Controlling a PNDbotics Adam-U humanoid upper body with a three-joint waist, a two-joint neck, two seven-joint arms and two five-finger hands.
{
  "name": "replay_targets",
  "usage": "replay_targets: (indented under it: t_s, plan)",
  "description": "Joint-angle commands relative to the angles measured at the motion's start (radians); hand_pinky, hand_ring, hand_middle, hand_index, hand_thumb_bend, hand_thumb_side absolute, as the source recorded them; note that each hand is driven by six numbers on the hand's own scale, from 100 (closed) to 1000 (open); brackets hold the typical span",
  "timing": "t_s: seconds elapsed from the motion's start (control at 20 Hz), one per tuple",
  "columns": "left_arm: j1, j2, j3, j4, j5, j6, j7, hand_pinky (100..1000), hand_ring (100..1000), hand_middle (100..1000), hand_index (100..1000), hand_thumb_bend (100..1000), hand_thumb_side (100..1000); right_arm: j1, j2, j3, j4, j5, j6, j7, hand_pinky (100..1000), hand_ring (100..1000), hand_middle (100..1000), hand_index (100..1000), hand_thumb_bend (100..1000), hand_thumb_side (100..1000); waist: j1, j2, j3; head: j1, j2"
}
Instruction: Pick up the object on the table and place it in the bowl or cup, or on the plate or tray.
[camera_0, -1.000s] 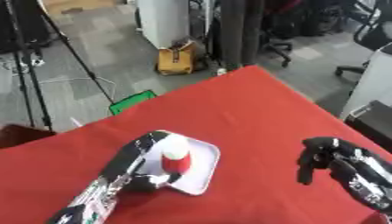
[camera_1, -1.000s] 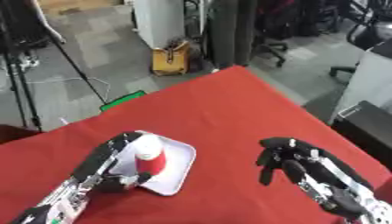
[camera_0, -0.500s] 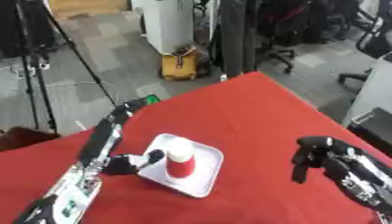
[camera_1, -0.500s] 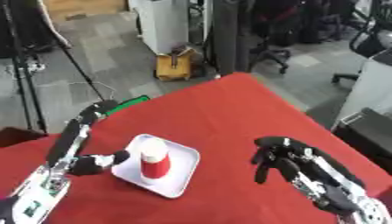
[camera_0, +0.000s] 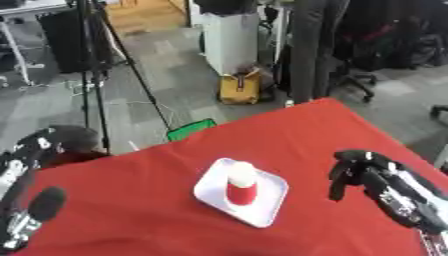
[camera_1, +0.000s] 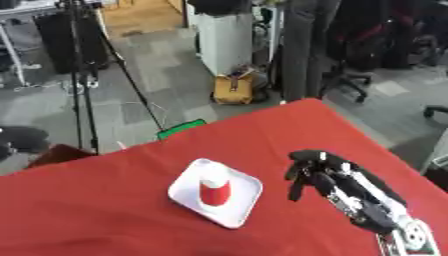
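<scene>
Left eye view
Cup (camera_0: 241, 183): one, red and white, upright on your one white tray (camera_0: 263, 211), frame centre.
Left hand (camera_0: 33, 147): left edge, fingers unreadable.

Right eye view
Right hand (camera_1: 317, 170): right of tray, your fingers curled downward, holding nothing.

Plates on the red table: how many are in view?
1. A white square plate lies near the middle of the red table, with a red-and-white cup standing upright on it. Nothing on the table looks big enough to hide another.
</scene>
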Motion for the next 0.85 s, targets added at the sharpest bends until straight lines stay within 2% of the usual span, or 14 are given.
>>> replay_targets:
  t_s: [0.05,0.2,0.4,0.65,0.85]
  plan:
    - [0.069,-0.072,0.069,-0.032,0.028,-0.025,-0.143,704,700,712,844,521,979,-0.008,-0.017,-0.013,-0.022,-0.001,-0.049,0.046,531,502,634,868,100,585,-0.015,-0.016,0.013,-0.005,0.022]
    - [0.130,-0.154,0.104,-0.032,0.044,0.011,-0.176,676,656,664,810,529,984,-0.003,-0.017,-0.017,-0.018,-0.002,-0.054,0.042,531,502,634,868,100,585,-0.030,-0.017,0.046,-0.002,0.042]
    - [0.153,-0.243,0.112,-0.032,0.113,0.092,-0.128,654,625,627,770,551,975,-0.001,-0.013,-0.023,-0.014,-0.002,-0.059,0.036,531,502,634,867,100,584,-0.045,-0.018,0.067,0.006,0.069]
    - [0.150,-0.298,0.109,-0.026,0.174,0.158,-0.102,646,617,616,757,572,978,-0.002,-0.010,-0.022,-0.006,-0.004,-0.066,0.036,531,502,634,867,100,582,-0.056,-0.020,0.082,0.020,0.123]
    - [0.147,-0.316,0.109,-0.025,0.190,0.177,-0.098,644,615,614,760,583,975,-0.006,-0.007,-0.020,-0.005,-0.004,-0.067,0.038,531,503,634,867,100,582,-0.057,-0.018,0.082,0.031,0.157]
